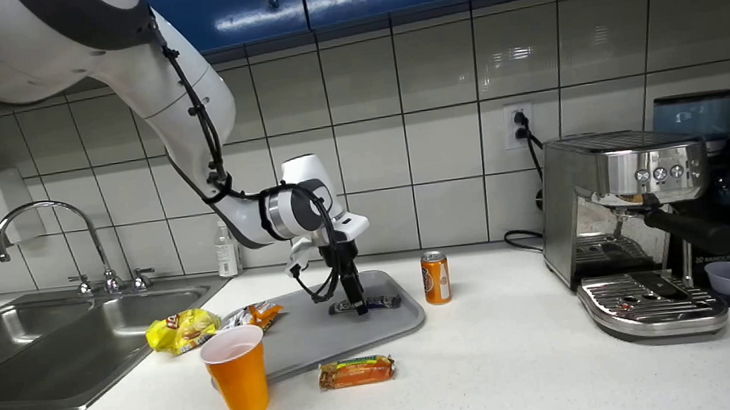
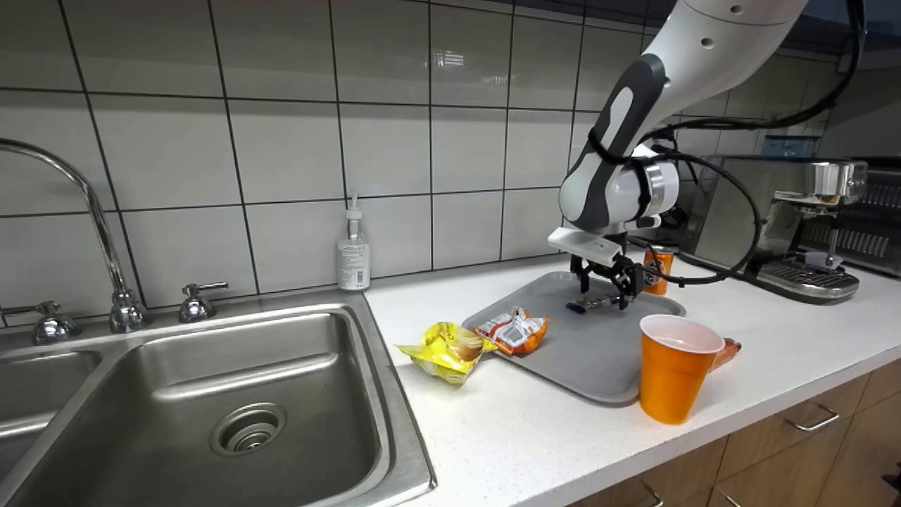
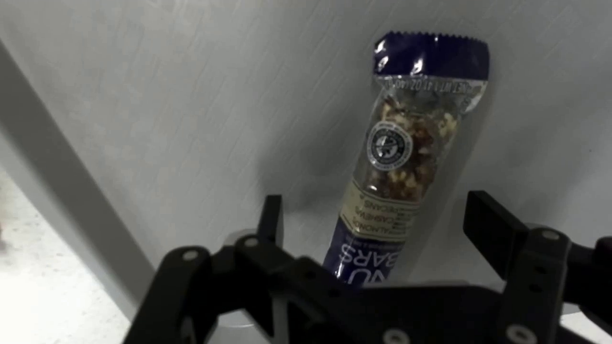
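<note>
Robot gripper low over a grey tray, its two black fingers wide apart with nothing clamped between them; whether their tips meet the tray cannot be told; below, a nut bar in a clear and dark-blue wrapper, judged light and fairly stiff, its film slick, its crimped end limp; the best hold is probably across the narrow width, one finger to each long side, near the printed band, with moderate pressure lest the filling crumble; the bar lies on the tray in the gap between the fingers, touching neither, its length slanting through that gap; in the wrist view its lower end is hidden by the gripper's body.

Farther out, at the tray's edge toward the sink, an orange-and-white snack bag, and just beside it a yellow bag; at the near corner, an orange cup upright on the counter; just beside the near edge, an orange-wrapped bar; past the opposite end, an orange can; well apart, a steel coffee machine.
</note>
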Controlling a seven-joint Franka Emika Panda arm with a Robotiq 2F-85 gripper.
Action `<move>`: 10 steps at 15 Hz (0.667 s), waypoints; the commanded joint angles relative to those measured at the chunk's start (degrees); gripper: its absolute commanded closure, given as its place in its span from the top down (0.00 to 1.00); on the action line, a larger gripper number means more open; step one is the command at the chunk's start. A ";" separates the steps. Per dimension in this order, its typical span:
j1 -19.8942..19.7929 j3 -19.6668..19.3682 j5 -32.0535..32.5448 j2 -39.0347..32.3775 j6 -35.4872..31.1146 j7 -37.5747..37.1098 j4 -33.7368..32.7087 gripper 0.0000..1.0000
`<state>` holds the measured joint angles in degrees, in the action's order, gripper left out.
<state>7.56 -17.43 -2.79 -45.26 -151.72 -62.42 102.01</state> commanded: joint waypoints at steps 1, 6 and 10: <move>-1.89 1.70 -1.24 -0.32 2.18 -0.38 -2.17 0.66; -2.01 1.86 -1.27 -0.45 2.21 -0.41 -2.46 0.27; -1.88 1.81 -1.17 -0.55 2.35 -0.50 -2.74 0.06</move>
<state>6.90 -16.86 -3.28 -45.26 -151.62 -62.42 101.38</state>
